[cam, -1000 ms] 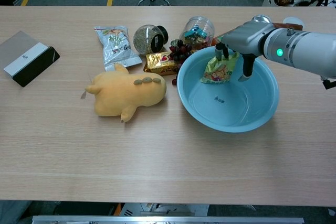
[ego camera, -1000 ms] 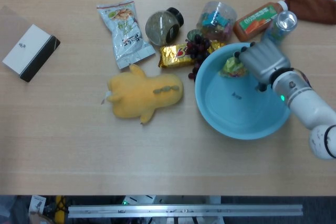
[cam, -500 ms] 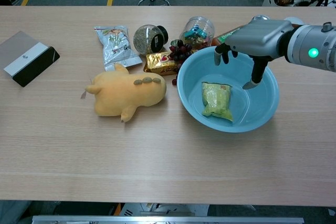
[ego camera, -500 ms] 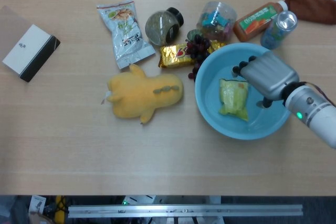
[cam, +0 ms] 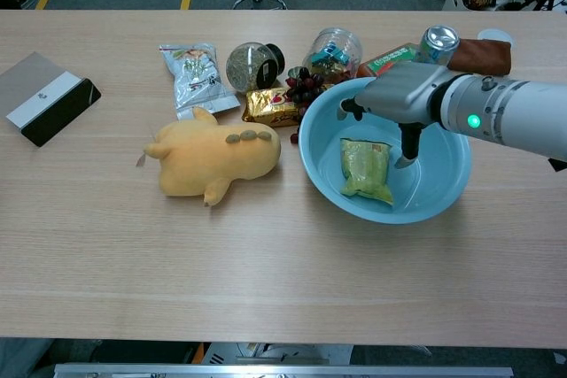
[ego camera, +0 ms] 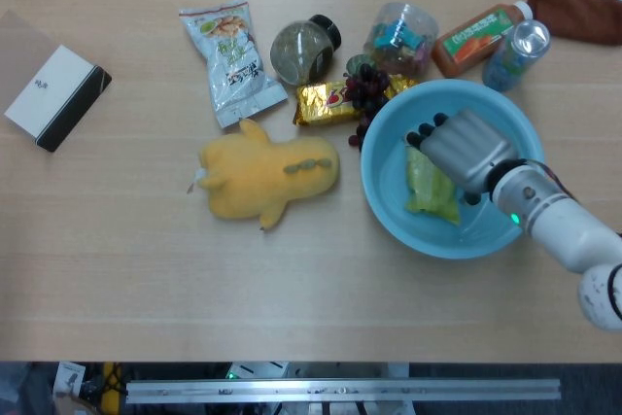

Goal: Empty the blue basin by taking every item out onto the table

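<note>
- Since the earlier frames, the right hand (cam: pixel 396 105) has released the green packet (cam: pixel 366 169), which now lies flat inside the basin, and has moved sideways over it with fingers spread, holding nothing.
- Table (ego camera: pixel 311 279): light wood, bearing all items.
- Blue basin (ego camera: pixel 491 236): right of centre, containing only the green packet.
- Yellow plush toy (ego camera: pixel 267 175): just left of the basin.
- Black-and-white box (ego camera: pixel 55 96): far left, well apart.
- Snack bag (ego camera: pixel 228 60), round jar (ego camera: pixel 299 49), gold wrapper (ego camera: pixel 326 103), grapes (ego camera: pixel 367 90), plastic jar (ego camera: pixel 399 34), orange bottle (ego camera: pixel 476 38), can (ego camera: pixel 520 50): ranged behind the plush toy and the basin.
- Left hand: not visible.
</note>
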